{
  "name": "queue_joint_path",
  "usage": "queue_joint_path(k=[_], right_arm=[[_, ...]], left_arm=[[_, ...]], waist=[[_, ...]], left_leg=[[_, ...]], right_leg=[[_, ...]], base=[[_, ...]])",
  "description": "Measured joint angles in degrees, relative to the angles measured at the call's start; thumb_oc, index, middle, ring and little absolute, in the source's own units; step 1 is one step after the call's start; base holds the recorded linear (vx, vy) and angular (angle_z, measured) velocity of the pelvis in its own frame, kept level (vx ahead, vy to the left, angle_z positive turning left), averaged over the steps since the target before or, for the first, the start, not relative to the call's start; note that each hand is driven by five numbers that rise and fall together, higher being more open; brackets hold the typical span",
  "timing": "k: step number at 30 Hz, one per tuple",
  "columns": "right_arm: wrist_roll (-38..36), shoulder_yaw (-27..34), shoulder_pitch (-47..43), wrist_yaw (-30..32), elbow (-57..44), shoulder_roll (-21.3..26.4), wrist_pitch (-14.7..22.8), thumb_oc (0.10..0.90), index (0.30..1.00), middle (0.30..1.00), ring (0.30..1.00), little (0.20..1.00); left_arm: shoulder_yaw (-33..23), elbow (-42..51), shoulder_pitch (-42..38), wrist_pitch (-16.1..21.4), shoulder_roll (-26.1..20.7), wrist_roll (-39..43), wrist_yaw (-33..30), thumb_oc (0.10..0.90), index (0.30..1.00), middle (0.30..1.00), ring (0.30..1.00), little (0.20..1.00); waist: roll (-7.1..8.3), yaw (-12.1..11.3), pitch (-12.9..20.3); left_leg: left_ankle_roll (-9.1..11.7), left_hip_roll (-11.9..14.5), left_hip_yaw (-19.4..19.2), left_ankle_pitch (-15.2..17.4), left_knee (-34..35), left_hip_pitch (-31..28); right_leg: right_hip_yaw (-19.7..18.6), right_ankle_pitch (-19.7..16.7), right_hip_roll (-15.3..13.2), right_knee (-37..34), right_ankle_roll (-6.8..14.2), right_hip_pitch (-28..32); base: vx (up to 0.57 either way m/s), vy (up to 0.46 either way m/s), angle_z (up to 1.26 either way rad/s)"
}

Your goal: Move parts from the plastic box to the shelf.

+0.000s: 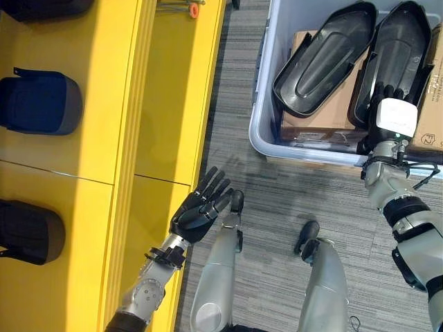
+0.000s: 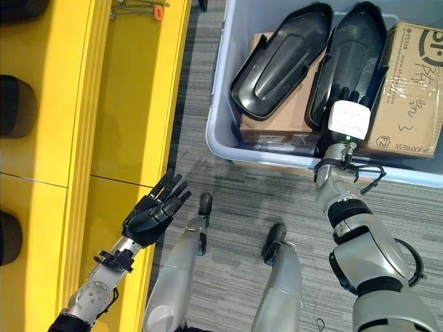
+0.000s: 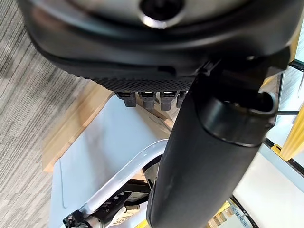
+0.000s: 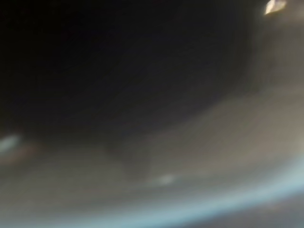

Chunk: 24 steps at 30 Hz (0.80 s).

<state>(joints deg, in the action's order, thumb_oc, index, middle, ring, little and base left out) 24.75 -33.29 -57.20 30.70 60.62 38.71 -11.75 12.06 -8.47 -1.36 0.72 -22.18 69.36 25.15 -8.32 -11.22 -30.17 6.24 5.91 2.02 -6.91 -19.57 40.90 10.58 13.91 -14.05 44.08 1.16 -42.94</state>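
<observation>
Two black parts (image 1: pixel 325 59) lie in the plastic box (image 1: pixel 266 142) on cardboard boxes (image 2: pixel 408 90). At left, beside the yellow shelf (image 1: pixel 118 138), the left hand (image 1: pixel 201 211) hovers with fingers spread; the right hand (image 1: pixel 391 114) reaches into the box, its grip impossible to tell.

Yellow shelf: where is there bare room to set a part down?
The yellow shelf is bare along its strip nearest the plastic box, above the open left hand. Its far side holds dark parts. The box, where the right hand reaches, is crowded.
</observation>
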Motion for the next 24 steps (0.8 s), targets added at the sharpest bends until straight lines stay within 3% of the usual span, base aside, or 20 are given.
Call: queue_joint_path(k=[11, 17, 18, 19, 20, 21, 22, 23, 24], right_arm=[[-0.2, -1.4, -3.4, -0.8, 3.3, 0.3, -1.0, 0.9, 1.0, 1.0, 1.0, 1.0], [-0.8, -1.2, -5.3, -1.3, 3.3, 1.5, -2.6, 0.9, 1.0, 1.0, 1.0, 1.0], [-0.9, -1.3, -6.0, -1.4, 3.5, 1.6, -3.1, 0.622, 0.61, 0.61, 0.61, 0.61], [-1.2, -1.4, -6.9, -1.3, 4.2, 1.8, -3.6, 0.4, 0.3, 0.3, 0.3, 0.3], [-1.2, -1.4, -7.1, -0.8, 4.9, 1.7, -3.9, 0.4, 0.3, 0.3, 0.3, 0.3], [-1.2, -1.5, -7.0, 0.8, 4.9, 2.2, -3.8, 0.4, 0.3, 0.3, 0.3, 0.3], [-1.2, -1.3, -6.9, 2.6, 5.0, 2.3, -4.3, 0.4, 0.3, 0.3, 0.3, 0.3], [-1.2, -0.7, -6.9, 3.7, 5.1, 2.4, -5.0, 0.4, 0.3, 0.3, 0.3, 0.3], [-1.2, -0.1, -7.2, 4.2, 5.7, 2.6, -5.9, 0.4, 0.3, 0.3, 0.3, 0.3]], left_arm=[[0.2, 0.6, -0.2, 1.9, -2.2, 0.1, 0.0, 0.9, 1.0, 1.0, 1.0, 1.0], [1.8, 2.0, -0.2, 2.3, -3.6, 0.1, -0.4, 0.9, 1.0, 1.0, 1.0, 1.0], [1.8, 2.1, -0.2, 2.5, -3.6, 0.1, -0.8, 0.9, 1.0, 1.0, 1.0, 1.0], [1.8, 2.1, -0.2, 3.5, -3.6, 0.2, -0.9, 0.9, 1.0, 1.0, 1.0, 1.0], [1.9, 2.1, -0.3, 3.6, -3.6, 0.2, -1.0, 0.9, 1.0, 1.0, 1.0, 1.0], [2.9, 2.1, 0.3, 3.5, -3.5, 0.2, -1.0, 0.9, 1.0, 1.0, 1.0, 1.0], [3.6, 2.1, 0.3, 3.4, -3.7, 0.1, -1.0, 0.9, 1.0, 1.0, 1.0, 1.0], [3.4, 2.3, 0.2, 3.7, -3.6, 0.2, -1.0, 0.9, 1.0, 1.0, 1.0, 1.0], [3.4, 2.3, 0.5, 4.5, -3.5, 0.2, -1.2, 0.9, 1.0, 1.0, 1.0, 1.0]], waist=[[-0.11, 0.0, 0.1], [0.08, -0.1, 0.6], [-0.13, -0.2, 0.6], [-0.2, -0.2, 0.7], [-0.24, -0.3, 0.7], [-0.87, -1.0, 1.1], [-1.33, -1.6, 1.4], [-1.29, -1.5, 1.4], [-1.28, -1.6, 2.1]], left_leg=[[0.5, -0.2, 1.0, 1.4, -4.6, 4.0], [0.4, -1.2, 1.6, 2.0, -7.9, 8.1], [0.4, -1.3, 1.6, 2.1, -7.8, 8.5], [0.5, -1.6, 1.9, 2.2, -7.3, 8.9], [0.5, -2.3, 2.9, 3.3, -7.6, 9.2], [-2.1, -3.9, 2.0, 6.6, -15.3, 10.3], [-1.4, -4.0, 2.7, 7.7, -14.6, 10.3], [-1.4, -4.2, 2.3, 7.6, -14.5, 10.3], [-1.3, -4.9, 2.2, 7.5, -14.3, 10.7]], right_leg=[[-0.3, 0.8, -0.3, 2.8, 0.3, -2.9], [-2.2, 0.8, -0.1, 5.6, 0.3, -7.2], [-2.5, 0.9, -0.1, 5.8, 0.4, -7.9], [-2.7, 1.0, -0.1, 6.5, 0.4, -8.7], [-2.8, 1.0, -0.6, 5.7, 0.3, -8.7], [-2.7, 0.9, -0.9, 5.8, 0.4, -8.9], [-2.7, 1.6, -0.2, 7.1, 0.7, -9.4], [-2.1, 3.6, 0.0, 12.5, -0.4, -9.8], [-1.4, 6.6, 1.2, 10.9, -2.3, -7.6]], base=[[-0.01, -0.001, 0.0], [-0.05, 0.018, -0.01], [-0.04, 0.008, 0.05], [-0.03, 0.0, 0.17], [-0.04, 0.003, 0.07], [-0.02, 0.007, -0.16], [-0.01, 0.009, -0.16], [0.0, 0.005, 0.2], [0.0, -0.001, 0.27]])
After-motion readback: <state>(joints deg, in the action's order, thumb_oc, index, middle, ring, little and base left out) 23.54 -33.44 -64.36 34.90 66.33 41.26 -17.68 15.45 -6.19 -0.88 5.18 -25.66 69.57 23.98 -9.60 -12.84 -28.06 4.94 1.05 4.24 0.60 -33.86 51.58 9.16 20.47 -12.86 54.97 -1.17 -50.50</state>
